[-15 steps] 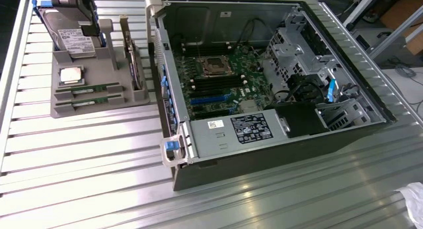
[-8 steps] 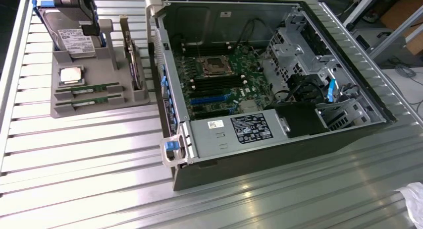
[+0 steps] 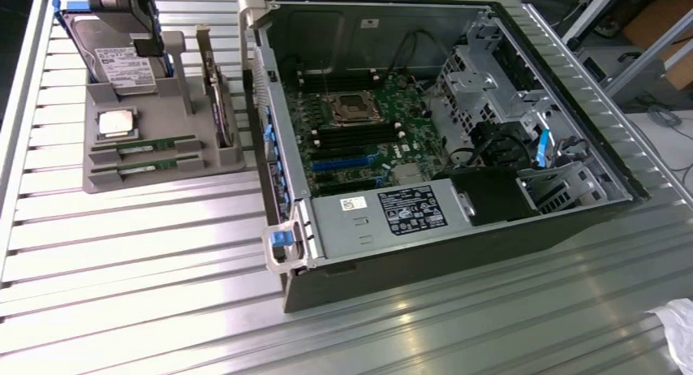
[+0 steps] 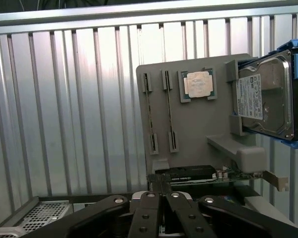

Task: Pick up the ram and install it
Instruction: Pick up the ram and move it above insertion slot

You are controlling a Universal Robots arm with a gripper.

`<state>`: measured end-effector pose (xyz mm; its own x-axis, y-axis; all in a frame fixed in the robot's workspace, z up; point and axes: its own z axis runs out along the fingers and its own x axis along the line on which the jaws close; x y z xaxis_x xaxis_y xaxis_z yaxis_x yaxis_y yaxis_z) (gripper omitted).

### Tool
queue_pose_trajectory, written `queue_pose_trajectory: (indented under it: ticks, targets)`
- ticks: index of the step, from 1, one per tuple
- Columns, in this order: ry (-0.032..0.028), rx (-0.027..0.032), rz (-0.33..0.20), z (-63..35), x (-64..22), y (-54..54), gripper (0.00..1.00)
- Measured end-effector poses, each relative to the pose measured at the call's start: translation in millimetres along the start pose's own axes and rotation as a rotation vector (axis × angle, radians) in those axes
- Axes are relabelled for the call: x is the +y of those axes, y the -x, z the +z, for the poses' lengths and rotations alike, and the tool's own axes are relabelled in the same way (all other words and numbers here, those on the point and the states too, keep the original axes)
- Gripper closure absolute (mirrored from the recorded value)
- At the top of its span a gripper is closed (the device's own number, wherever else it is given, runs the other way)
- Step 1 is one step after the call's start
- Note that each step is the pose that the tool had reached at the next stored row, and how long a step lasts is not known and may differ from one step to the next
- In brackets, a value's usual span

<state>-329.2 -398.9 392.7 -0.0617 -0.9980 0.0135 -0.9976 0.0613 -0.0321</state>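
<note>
Two ram sticks stand on edge in slots of a grey holder (image 3: 178, 178). One ram (image 3: 135, 148) is a narrow green board with a white label, and a second ram (image 3: 135, 167) lies parallel just beside it. In the wrist view the same ram (image 4: 148, 111) and its neighbour (image 4: 169, 111) appear as thin edge-on strips on the grey holder (image 4: 198, 131). My gripper (image 4: 161, 198) is shut with its black fingers (image 4: 148, 213) pressed together and nothing between them. It hangs well short of the sticks, over the case side of the holder.
The holder also carries a silver hard drive (image 3: 119, 62) (image 4: 265, 96), a square processor chip (image 3: 116, 123) (image 4: 197, 84) and an upright expansion card (image 3: 222, 107) (image 4: 188, 173). An open computer case (image 3: 433, 253) lies at the exterior view's right, its motherboard memory slots (image 3: 346, 135) exposed. Everything rests on a ribbed metal table (image 3: 130, 261).
</note>
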Motion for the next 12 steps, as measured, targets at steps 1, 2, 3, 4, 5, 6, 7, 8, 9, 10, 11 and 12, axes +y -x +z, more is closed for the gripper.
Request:
queue_pose_trajectory:
  ticks: [1, 2, 3, 4, 5, 6, 7, 8, 9, 10, 11, 12]
  targets:
    - [0.0000, 0.0000, 0.000, 0.0, 0.0, 0.0, 0.89]
    - [0.0000, 0.0000, 0.000, 0.0, 0.0, 0.0, 0.83]
    - [0.0000, 0.0000, 0.000, 0.0, 0.0, 0.0, 0.83]
    - [0.0000, 0.0000, 0.000, 0.0, 0.0, 0.0, 0.76]
    - [0.0000, 0.0000, 0.000, 0.0, 0.0, 0.0, 0.70]
    - [0.0000, 0.0000, 0.000, 0.0, 0.0, 0.0, 0.70]
    - [0.0000, 0.0000, 0.000, 0.0, 0.0, 0.0, 0.64]
    - [-0.0001, 0.0000, 0.000, 0.0, 0.0, 0.0, 0.64]
    - [0.0000, 0.0000, 0.000, 0.0, 0.0, 0.0, 0.64]
    - [0.0000, 0.0000, 0.000, 0.0, 0.0, 0.0, 0.64]
    - [0.0001, 0.0001, 0.000, 0.0, 0.0, 0.0, 0.64]
    - [0.0001, 0.0001, 0.000, 0.1, 0.0, -0.1, 0.64]
